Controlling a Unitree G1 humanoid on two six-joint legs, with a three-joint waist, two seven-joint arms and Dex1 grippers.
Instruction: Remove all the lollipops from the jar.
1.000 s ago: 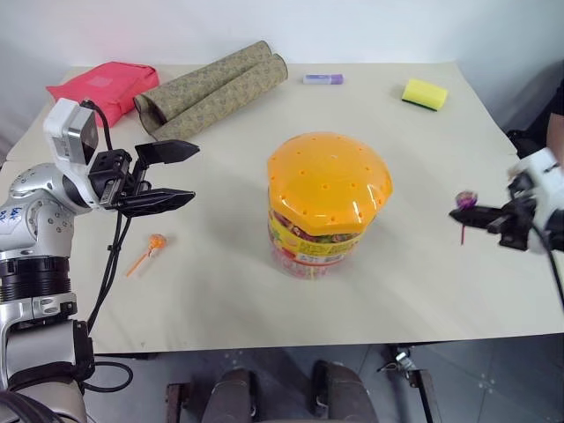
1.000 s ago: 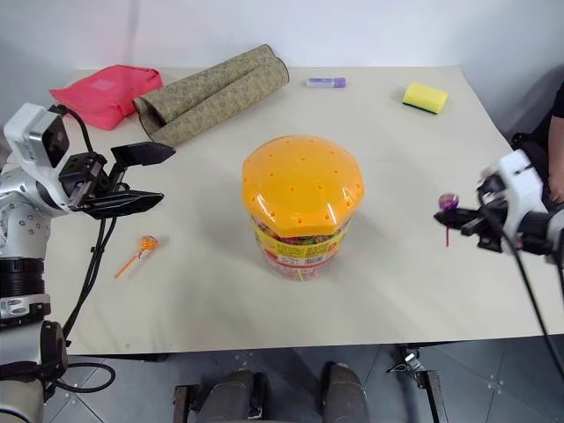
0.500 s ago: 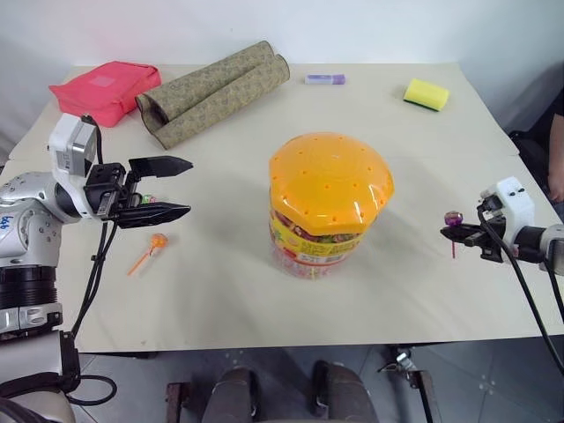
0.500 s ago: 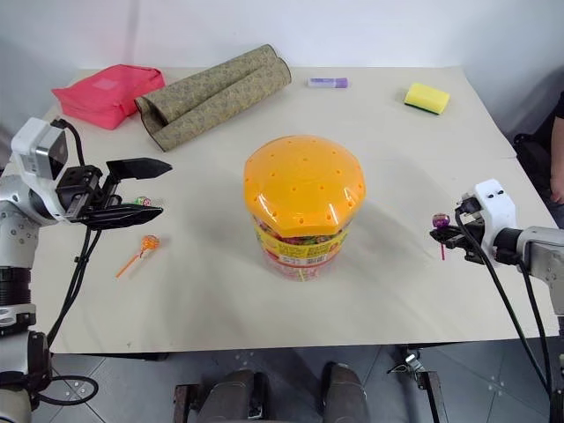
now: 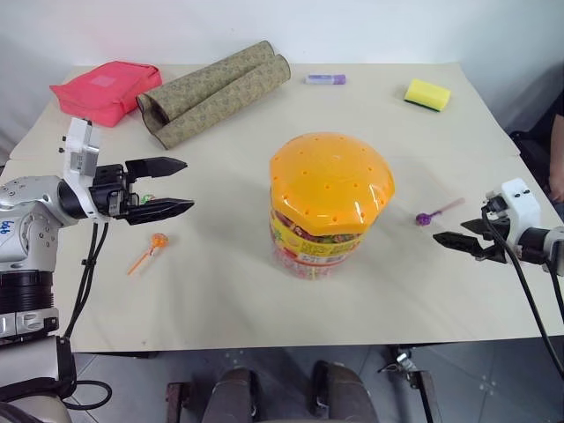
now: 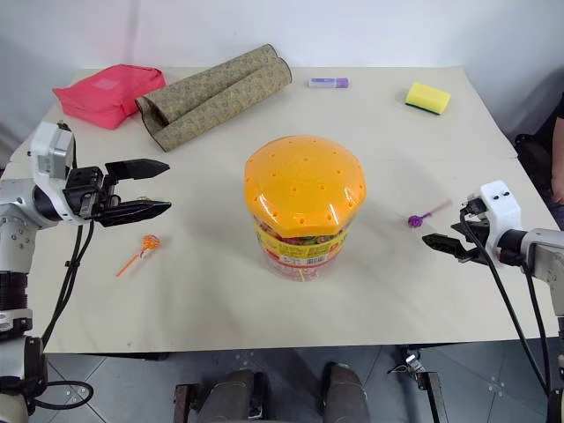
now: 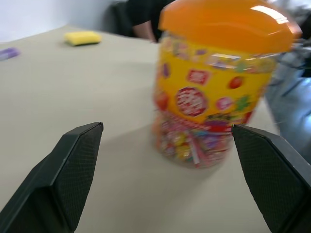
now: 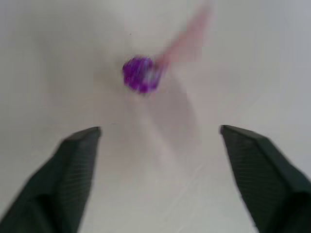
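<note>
I've got both grippers, left (image 5: 183,186) & right (image 5: 451,241), wide open, empty. Purple lollipop (image 5: 424,217) & orange one (image 5: 157,241) lie on table (image 5: 220,300); green partly hidden behind left fingers; jar (image 5: 328,204) lid shows none.

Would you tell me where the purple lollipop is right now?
In the left eye view the purple lollipop lies on the table, right of the jar, just ahead of the open right tool.

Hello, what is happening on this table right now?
A two-armed robot has just put a lollipop down on the table. The purple lollipop lies on the table just ahead of the open right tool. The orange lollipop lies near the open left tool, which holds nothing.
</note>
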